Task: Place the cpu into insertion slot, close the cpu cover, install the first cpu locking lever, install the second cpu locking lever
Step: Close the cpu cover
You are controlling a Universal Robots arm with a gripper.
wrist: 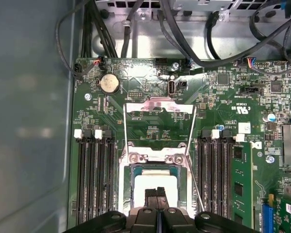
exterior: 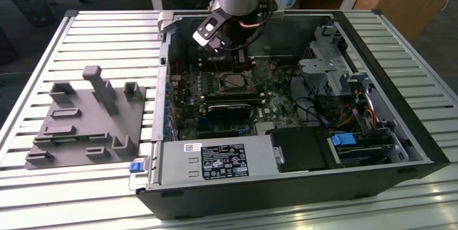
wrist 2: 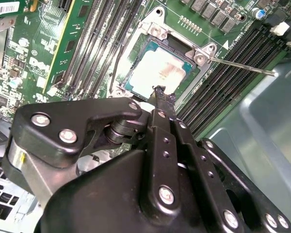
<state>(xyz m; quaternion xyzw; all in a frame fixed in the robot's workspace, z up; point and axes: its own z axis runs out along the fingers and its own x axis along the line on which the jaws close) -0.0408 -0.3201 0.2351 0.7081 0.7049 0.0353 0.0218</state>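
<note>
Directly above the insertion slot [exterior: 222,82], gripper [wrist: 157,191] hovered with fingers pressed together, narrow, holding nothing. Cpu [wrist 2: 157,70] sat seated in the slot. Cpu cover [wrist: 159,104] stood swung open, off the chip. Thin lever [wrist 2: 242,65] stuck out sideways.

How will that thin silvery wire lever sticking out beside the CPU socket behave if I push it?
The thin silvery wire lever looks long and slender with one end free, so it will probably flex springily before it pivots. Its smooth bare metal may let the black gripper slide off. It seems light.
</note>
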